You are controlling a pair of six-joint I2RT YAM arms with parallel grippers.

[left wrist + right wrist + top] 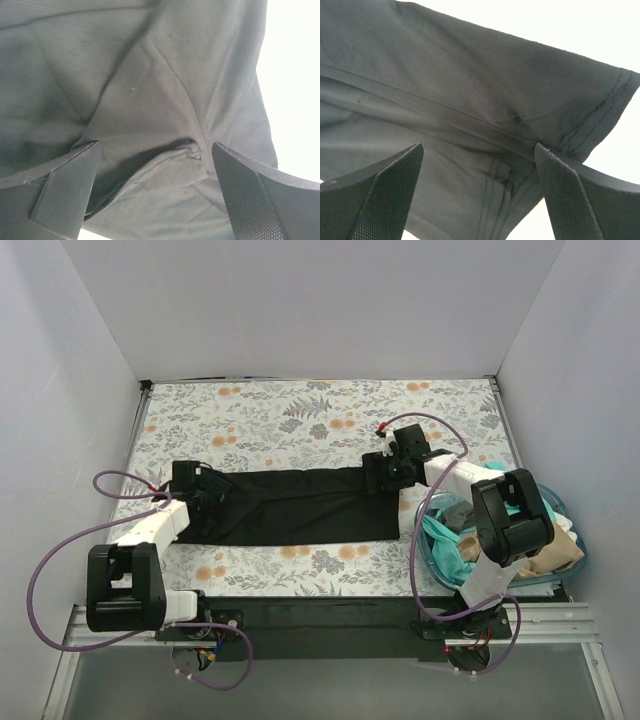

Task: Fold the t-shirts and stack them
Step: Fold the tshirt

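A black t-shirt (290, 506) lies folded into a long band across the flowered table. My left gripper (196, 483) is at its left end, jaws open over bunched black cloth (150, 125) with a hemmed fold between the fingers (65, 190). My right gripper (381, 473) is at the shirt's right end, jaws open over its stitched hem (510, 180), fingers (570, 200) either side. Teal (450, 550), tan (555, 552) and white t-shirts lie crumpled in the tub at right.
A translucent blue plastic tub (575, 540) sits at the right near edge beside the right arm's base. Purple cables loop from both arms. White walls enclose the table (300, 410) on three sides.
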